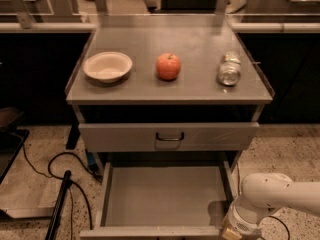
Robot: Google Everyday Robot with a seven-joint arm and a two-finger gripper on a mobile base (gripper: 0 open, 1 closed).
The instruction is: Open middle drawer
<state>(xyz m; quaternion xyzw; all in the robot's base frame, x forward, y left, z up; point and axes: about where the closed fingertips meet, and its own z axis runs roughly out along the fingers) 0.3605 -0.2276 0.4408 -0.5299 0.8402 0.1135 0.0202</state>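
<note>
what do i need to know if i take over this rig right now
Tool: low at the front right corner of the middle drawer, at the picture's bottom edge.
Middle drawer: pulled well out from the cabinet, its floor in plain view.
Upper drawer: shut.
Bowl, apple and can sit on the top.
Done: the drawer looks open, so the task seems complete.
Left: probably only to back the arm away. First check that the tool is free of the drawer front, as the contact there is cut off from view.
</note>
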